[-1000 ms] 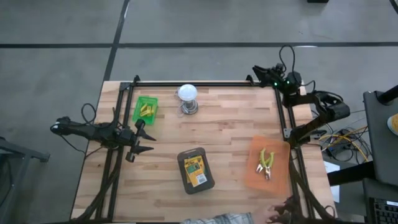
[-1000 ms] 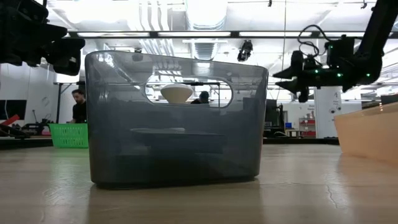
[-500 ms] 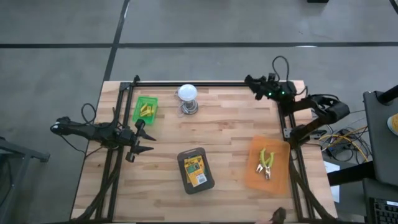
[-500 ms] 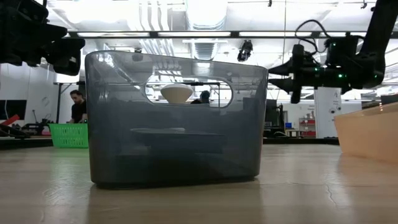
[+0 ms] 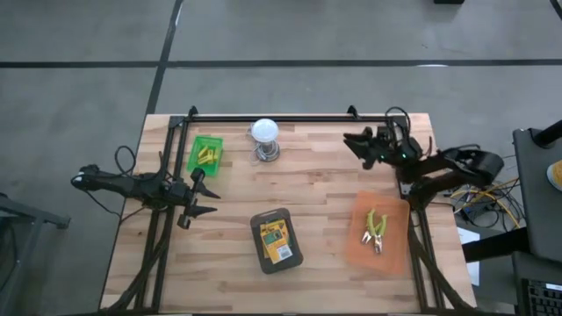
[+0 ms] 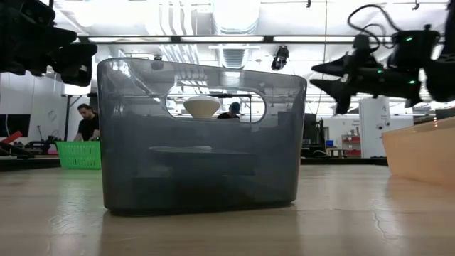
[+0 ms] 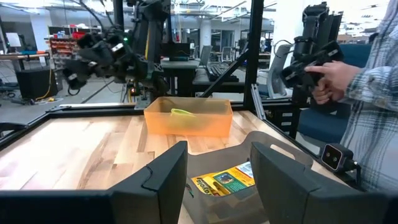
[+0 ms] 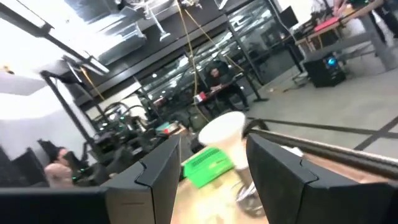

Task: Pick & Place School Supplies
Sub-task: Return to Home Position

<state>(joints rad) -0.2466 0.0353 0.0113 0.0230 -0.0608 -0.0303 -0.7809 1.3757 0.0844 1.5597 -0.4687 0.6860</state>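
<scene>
Crayon box (image 5: pixel 277 242) lies flat in black bin (image 5: pixel 256 239), near the table's (image 5: pixel 325 193) front edge, about mid-width. Its long axis runs far edge to near edge, slightly skewed, with the green end toward the far side and the yellow end toward the near side. Only one box can be made out from above.

Small yellow sticks (image 5: pixel 207 155) are piled in green bin (image 5: pixel 192 158) at the far left, with mixed directions that are too small to sort. Green-handled punch (image 5: pixel 378 228) is in orange bin (image 5: pixel 356 250) at the near right. It lies lengthwise far to near, with the handles toward the far edge.

Left arm reaches in level from the left edge. Left gripper (image 5: pixel 208 194) points toward the table's centre, between the green and black bins, raised off the wood. Its fingers are partly open, holding and touching nothing.

Right arm is folded at the right edge, with the forearm angled in. Right gripper (image 5: pixel 351 146) is high over the far right part of the table, pointing toward the white bulb (image 5: pixel 264 131). Its fingers are apart and empty.

Person's hand (image 7: pixel 328 76) shows beyond the table's edge, gripping a dark device.
</scene>
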